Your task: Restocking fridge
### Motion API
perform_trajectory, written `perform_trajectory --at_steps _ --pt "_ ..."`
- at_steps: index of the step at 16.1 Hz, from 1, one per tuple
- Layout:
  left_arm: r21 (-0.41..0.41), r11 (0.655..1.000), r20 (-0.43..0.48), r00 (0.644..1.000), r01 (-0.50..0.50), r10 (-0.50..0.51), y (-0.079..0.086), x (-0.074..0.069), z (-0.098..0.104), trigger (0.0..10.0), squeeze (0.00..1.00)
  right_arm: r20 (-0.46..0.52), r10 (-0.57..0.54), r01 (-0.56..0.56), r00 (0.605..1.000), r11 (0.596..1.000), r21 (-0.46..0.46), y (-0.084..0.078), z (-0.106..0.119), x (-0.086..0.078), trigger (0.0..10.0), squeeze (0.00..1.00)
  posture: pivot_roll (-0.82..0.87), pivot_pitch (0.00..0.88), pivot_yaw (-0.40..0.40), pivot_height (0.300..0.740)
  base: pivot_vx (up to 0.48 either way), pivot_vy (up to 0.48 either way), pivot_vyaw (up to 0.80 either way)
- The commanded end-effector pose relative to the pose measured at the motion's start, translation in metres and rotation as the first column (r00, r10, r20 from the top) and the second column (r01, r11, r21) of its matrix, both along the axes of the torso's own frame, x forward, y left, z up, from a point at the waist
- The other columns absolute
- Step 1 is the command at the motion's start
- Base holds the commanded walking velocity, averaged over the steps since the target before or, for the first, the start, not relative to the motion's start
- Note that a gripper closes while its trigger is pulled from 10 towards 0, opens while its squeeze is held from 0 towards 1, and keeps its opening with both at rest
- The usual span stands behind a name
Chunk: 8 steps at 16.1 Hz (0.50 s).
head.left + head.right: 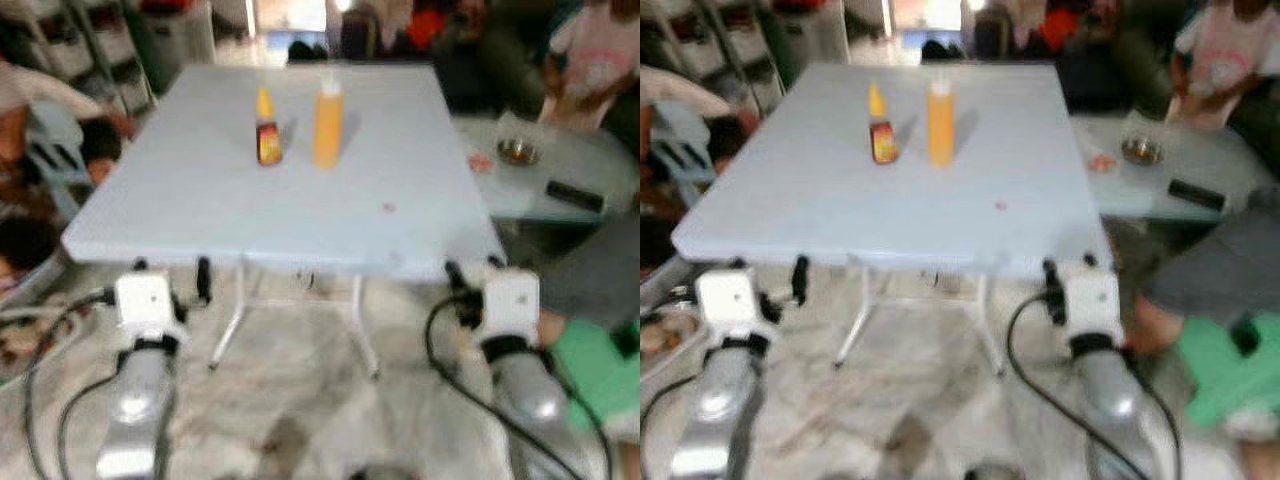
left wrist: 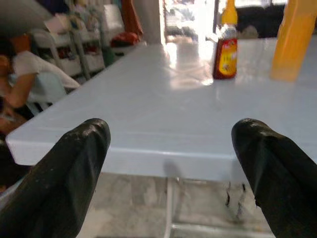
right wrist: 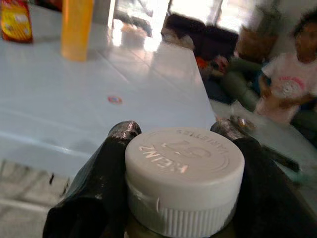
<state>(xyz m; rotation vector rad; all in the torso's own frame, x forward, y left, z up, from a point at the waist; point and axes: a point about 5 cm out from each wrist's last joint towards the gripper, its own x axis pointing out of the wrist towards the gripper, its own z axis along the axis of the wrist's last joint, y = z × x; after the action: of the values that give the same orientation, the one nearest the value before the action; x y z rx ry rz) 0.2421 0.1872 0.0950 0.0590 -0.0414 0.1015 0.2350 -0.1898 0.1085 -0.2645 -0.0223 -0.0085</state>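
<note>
sauce bottle (image 1: 267,140) just left of juice bottle (image 1: 327,120), on table (image 1: 200,200)

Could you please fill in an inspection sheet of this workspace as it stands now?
Surface: pale blue table, a small red spot near its right side.
Job's things: orange bottle and sauce bottle upright, side by side; white-capped bottle in the right gripper.
Clutter: nothing seen on the table.
Grippers: left gripper open before the table edge; right gripper shut on the bottle.
Cables: black cables trail from both wrists.
Surroundings: people seated around; glass side table to the right.
</note>
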Motion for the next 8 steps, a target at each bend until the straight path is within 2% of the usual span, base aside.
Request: perform_trajectory --at_steps 1,8 --pt "0.005 1.0 0.012 1.0 -0.001 0.001 -0.0023 0.0019 0.0038 10.0 0.0 0.061 0.013 -0.011 0.998 1.0 -0.028 0.0032 0.0128 0.0081 10.0 0.0 -0.04 0.0 0.002 0.74 0.0 0.0 0.8" --pt "0.017 0.999 0.025 0.999 -0.036 0.036 0.0006 0.0014 0.0052 10.0 0.0 0.065 0.027 -0.026 0.998 0.999 -0.022 0.0055 0.0125 0.0113 10.0 0.0 -0.03 0.0 -0.007 0.74 0.0 0.0 0.8"
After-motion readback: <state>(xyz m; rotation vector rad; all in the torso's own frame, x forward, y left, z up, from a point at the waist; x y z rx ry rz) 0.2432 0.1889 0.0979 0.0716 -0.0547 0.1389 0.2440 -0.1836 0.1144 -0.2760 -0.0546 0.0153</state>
